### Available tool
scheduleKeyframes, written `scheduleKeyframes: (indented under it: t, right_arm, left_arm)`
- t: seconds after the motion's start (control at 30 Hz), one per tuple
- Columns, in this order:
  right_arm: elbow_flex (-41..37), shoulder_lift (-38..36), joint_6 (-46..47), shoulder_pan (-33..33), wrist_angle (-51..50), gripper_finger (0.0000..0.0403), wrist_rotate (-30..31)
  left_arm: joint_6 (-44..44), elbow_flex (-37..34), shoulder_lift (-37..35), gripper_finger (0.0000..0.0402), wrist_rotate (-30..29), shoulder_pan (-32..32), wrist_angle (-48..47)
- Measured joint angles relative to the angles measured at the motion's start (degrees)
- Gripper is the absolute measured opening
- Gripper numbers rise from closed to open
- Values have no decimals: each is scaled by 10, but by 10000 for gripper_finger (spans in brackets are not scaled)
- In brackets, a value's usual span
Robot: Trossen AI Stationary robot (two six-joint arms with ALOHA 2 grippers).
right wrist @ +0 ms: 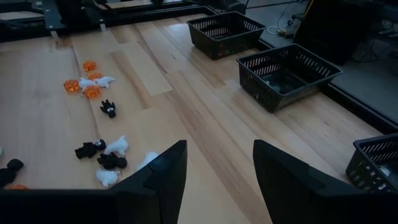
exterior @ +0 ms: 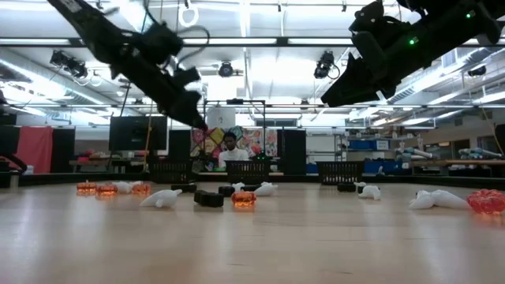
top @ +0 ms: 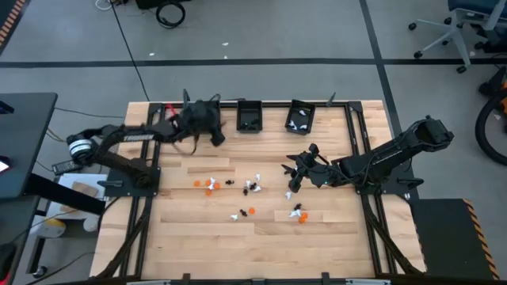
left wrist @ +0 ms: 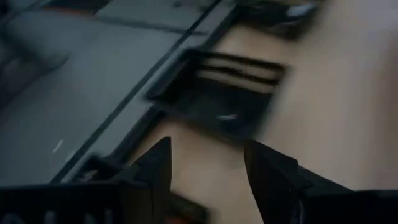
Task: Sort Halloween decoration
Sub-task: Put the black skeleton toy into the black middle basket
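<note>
Halloween decoration (top: 252, 188) pieces, small orange, black and white trinkets, lie scattered across the middle of the pale wood-plank table (top: 206, 245), none in either grip. The left gripper (left wrist: 207, 163), its dark wedge-shaped fingers parted with only bare wood between them, hangs over the table's far left edge, near a black slotted bin (left wrist: 230, 93). The right gripper (right wrist: 216, 168), fingers also spread and holding nothing, hovers above the table's right half, just right of the nearest trinkets. In the right wrist view, orange pumpkin-like pieces (right wrist: 83, 79), white ghost-like shapes (right wrist: 117, 146) and black figures (right wrist: 108, 108) sit in loose clusters, well apart from three mesh-walled baskets (right wrist: 287, 74) along the far edge. White lettering on the left arm (top: 131, 136) is too small to read. A person (exterior: 230, 150) sits in the room beyond.
</note>
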Motion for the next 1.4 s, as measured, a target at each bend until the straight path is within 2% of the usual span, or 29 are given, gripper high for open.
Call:
scheduleKeyframes:
  t: [0.07,0.23,0.37,0.57,0.73,0.9,1.03,1.23,1.4]
  right_arm:
    - [0,0,0,0,0,189,0]
    - [0,0,-3,0,13,189,0]
    - [0,0,-16,1,31,189,-2]
    - [0,0,-23,1,40,189,-2]
    - [0,0,-24,1,40,189,-2]
    - [0,0,-24,2,40,189,-2]
    - [0,0,-22,6,39,189,-2]
    - [0,0,-24,11,38,189,-2]
    - [0,0,-22,11,37,189,-2]
  left_arm:
    - [-10,-30,-19,176,4,-44,4]
    - [-72,-92,-28,176,72,-150,36]
    - [-103,-119,-10,176,65,-211,64]
    - [-130,-117,27,176,62,-263,69]
    - [-145,-117,83,176,62,-295,91]
    - [-143,-117,148,176,62,-312,185]
    - [-126,-120,192,176,62,-311,229]
    - [-118,-156,248,175,64,-302,373]
    - [-117,-166,261,148,63,-298,387]
